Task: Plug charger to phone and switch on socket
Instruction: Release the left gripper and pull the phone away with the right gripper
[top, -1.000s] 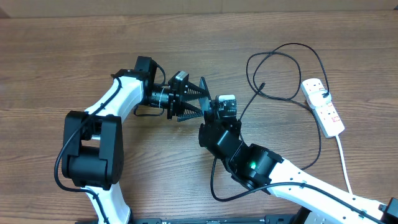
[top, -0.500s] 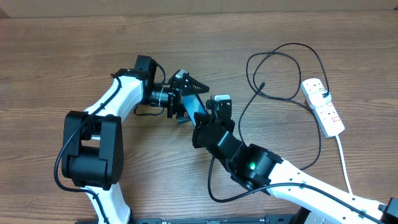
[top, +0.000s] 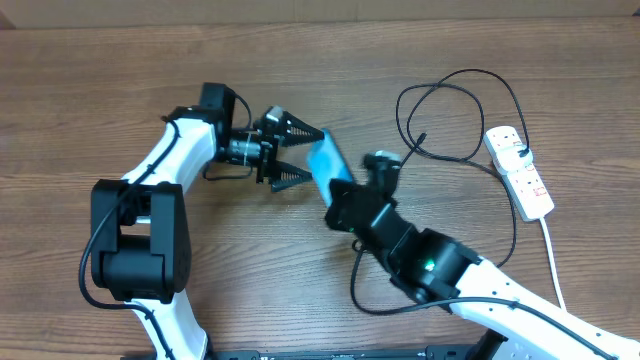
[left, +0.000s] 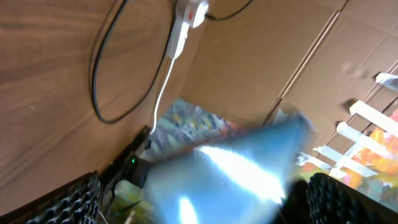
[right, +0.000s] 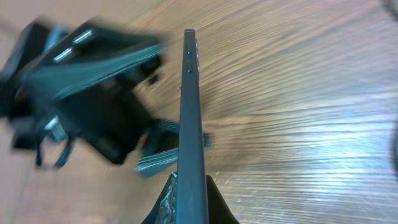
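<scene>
1. Table (top: 100, 60): wood-grain top that carries every item below.
2. Right arm (top: 470, 285): the right gripper (top: 338, 197) is clamped on the lower end of the phone (top: 326, 160). In the wrist view its fingers (right: 166, 202) pinch both faces, and the phone's thin dark edge runs straight away from them.
3. Left arm (top: 175, 150): the left gripper (top: 316, 157) has its jaws spread wide. The phone's free end stands between the fingertips. No contact is visible, though the wrist view is blurred.
4. Charger (top: 470, 75): a thin black cable lying in loose loops on the wood, to the right of the right gripper and well apart from both hands. Its connector tip (top: 422, 137) lies free on the table, near that gripper but not touching it or the phone.
5. Socket (top: 520, 172): a white strip beyond the cable loops, further right of the right gripper. Its white cord (top: 550, 250) trails back alongside the right arm. A dark piece sits at one outlet (whether it is the adapter cannot be told). The switch positions are too small to read.
6. Phone: held on edge and tilted, with its light blue face toward the left gripper.
</scene>
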